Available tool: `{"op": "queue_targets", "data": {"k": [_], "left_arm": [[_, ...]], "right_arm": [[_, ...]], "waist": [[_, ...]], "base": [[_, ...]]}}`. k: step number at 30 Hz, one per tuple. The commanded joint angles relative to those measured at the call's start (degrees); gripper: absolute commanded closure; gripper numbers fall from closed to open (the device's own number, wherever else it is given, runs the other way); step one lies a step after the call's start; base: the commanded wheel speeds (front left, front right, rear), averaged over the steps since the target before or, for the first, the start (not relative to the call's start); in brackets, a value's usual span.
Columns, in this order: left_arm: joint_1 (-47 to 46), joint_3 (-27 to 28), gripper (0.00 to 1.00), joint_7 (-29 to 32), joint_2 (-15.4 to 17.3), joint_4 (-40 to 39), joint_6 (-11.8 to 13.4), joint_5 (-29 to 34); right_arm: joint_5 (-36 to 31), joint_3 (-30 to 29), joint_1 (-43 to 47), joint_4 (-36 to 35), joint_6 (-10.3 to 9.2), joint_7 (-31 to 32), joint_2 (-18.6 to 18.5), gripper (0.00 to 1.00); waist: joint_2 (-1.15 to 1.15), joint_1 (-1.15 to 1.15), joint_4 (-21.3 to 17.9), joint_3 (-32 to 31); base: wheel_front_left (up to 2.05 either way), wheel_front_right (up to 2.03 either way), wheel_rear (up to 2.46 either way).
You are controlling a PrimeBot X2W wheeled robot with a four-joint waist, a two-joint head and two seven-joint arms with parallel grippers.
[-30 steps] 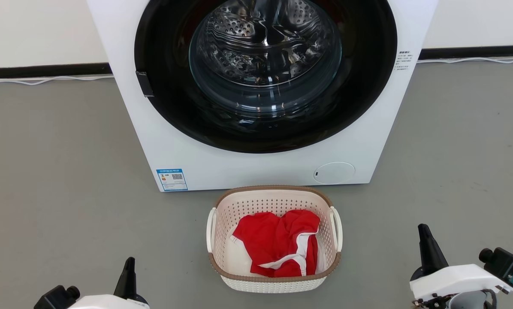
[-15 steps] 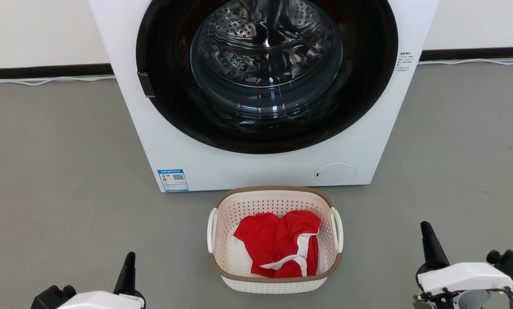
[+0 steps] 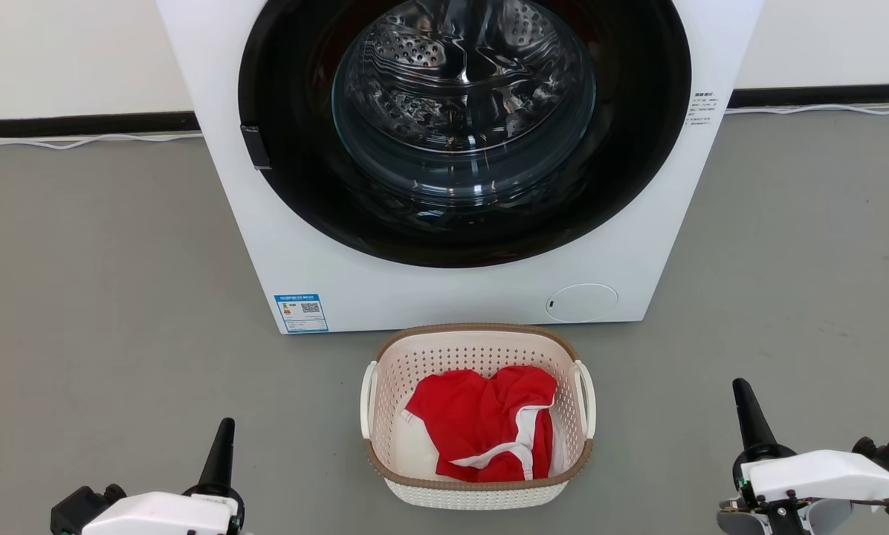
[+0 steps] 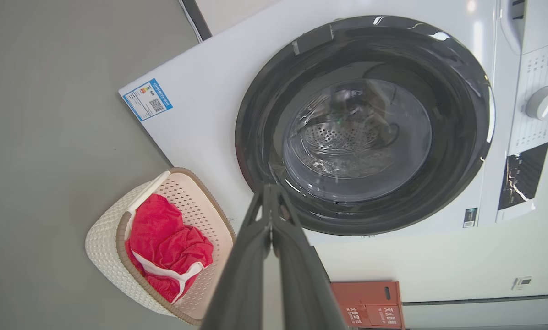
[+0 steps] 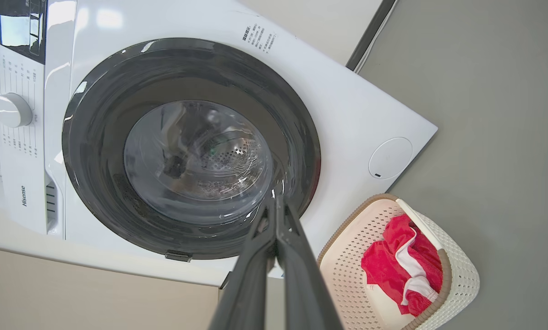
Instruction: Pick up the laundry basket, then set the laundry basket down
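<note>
**Item: basket** (image 3: pixel 474 353). Cream, perforated, brown rim. It stands upright on the floor (image 3: pixel 117 297), just in front of the washer (image 3: pixel 385 297), centred below the door (image 3: pixel 463 96) and close to the washer's foot without clearly touching it.

**Contents:** one red garment (image 3: pixel 489 423) with white trim, crumpled. It lies toward the side away from the washer and stays below the rim.

**Fittings:** two white loop handles, left (image 3: pixel 368 397) and right (image 3: pixel 587 397), both free.

**Left gripper** (image 3: pixel 226 427). Farther from the washer than the basket and out to the label (image 3: pixel 301 312) side, well apart from the basket. The wrist view shows the fingers (image 4: pixel 251 256) pressed together with nothing between them.

**Right gripper** (image 3: pixel 742 394). Also farther from the washer than the basket and out past the round flap (image 3: pixel 581 302) side, well apart from the basket. Its fingers (image 5: pixel 255 266) are likewise closed and empty.

**Stage:** cannot be settled. A basket on the floor with both grippers clear fits one waiting to be lifted, and equally one already lifted and put back.

**Handling notes (judgement):**
- The shell looks light and slightly flexible.
- The loops are the sound hold points, and the basket would carry best with both held at equal height.
- A one-sided hold would likely tip it and slide the garment.
- The narrow gap to the washer suggests keeping any travel vertical or away from the washer, so the rim does not knock the panel.
- The soft load should not shift much if the basket stays level.
</note>
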Motion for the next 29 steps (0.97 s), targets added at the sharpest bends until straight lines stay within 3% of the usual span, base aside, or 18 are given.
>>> {"op": "queue_targets", "data": {"k": [1,29], "left_arm": [[-2.89,1.38,1.0,0.47,0.65,-1.98,-0.7,-1.9],[-4.19,2.14,1.0,5.19,0.96,-4.95,-1.99,-18.59]], "right_arm": [[2.4,0.59,-1.59,-2.07,0.33,0.67,-0.37,1.0],[24.26,-0.17,-1.65,-4.96,0.39,5.32,-0.44,1.0]], "waist": [[0.0,0.0,0.02,-0.02],[0.0,0.0,0.35,-0.35]], "base": [[0.0,0.0,0.0],[0.0,0.0,0.0]]}}
